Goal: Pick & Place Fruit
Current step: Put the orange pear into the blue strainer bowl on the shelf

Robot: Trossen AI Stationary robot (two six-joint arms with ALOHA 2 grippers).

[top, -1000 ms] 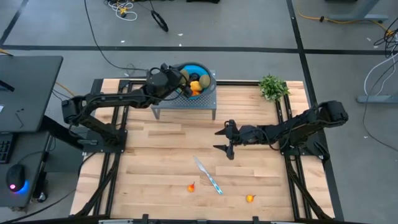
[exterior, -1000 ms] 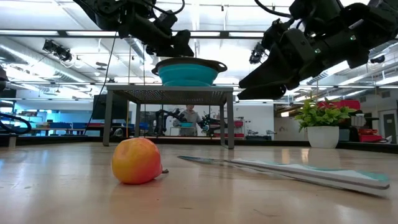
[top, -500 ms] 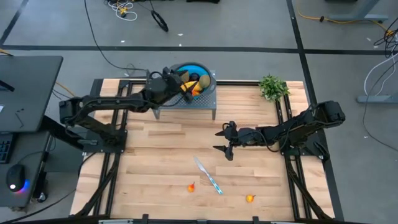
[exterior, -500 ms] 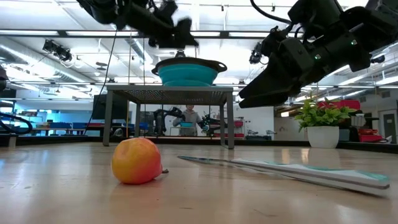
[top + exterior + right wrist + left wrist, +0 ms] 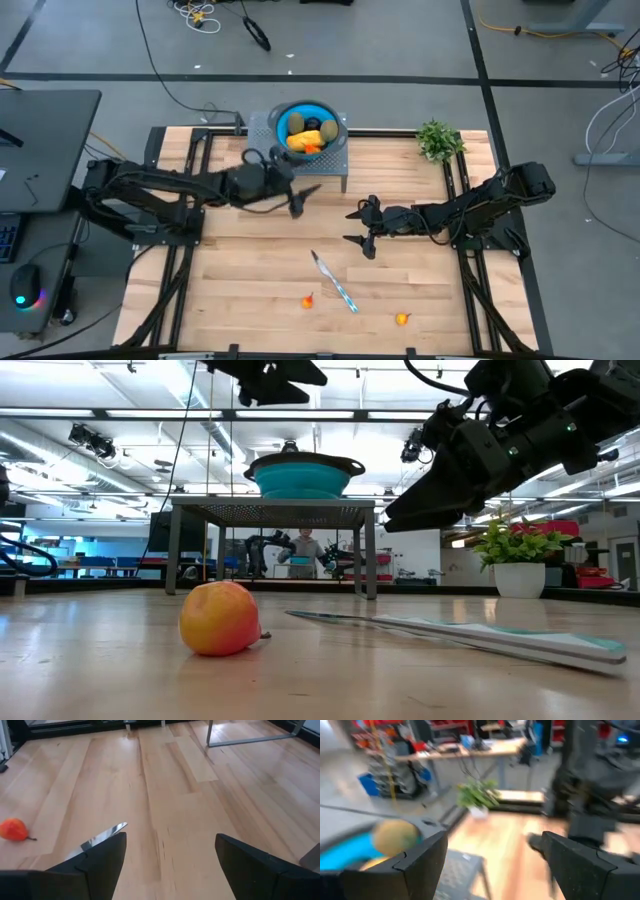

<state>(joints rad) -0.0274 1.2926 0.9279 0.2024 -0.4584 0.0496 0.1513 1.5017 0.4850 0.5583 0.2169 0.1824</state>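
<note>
Still two orange-red fruit pieces on worktop (image 5: 240,290): one (image 5: 307,300) left of knife (image 5: 335,282), other (image 5: 402,319) right. Right gripper (image 5: 362,228), jaws spread, empty, nearer both; left gripper (image 5: 300,196), jaws spread, near bowl (image 5: 288,112) of placed fruit.

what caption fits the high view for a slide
Left pincer open beside the fruit-filled blue bowl; right pincer open above the knife.

The high view looks straight down on the whole worktop (image 5: 260,260). The low view sits at worktop level, facing the room. Both show the knife (image 5: 334,282).
</note>
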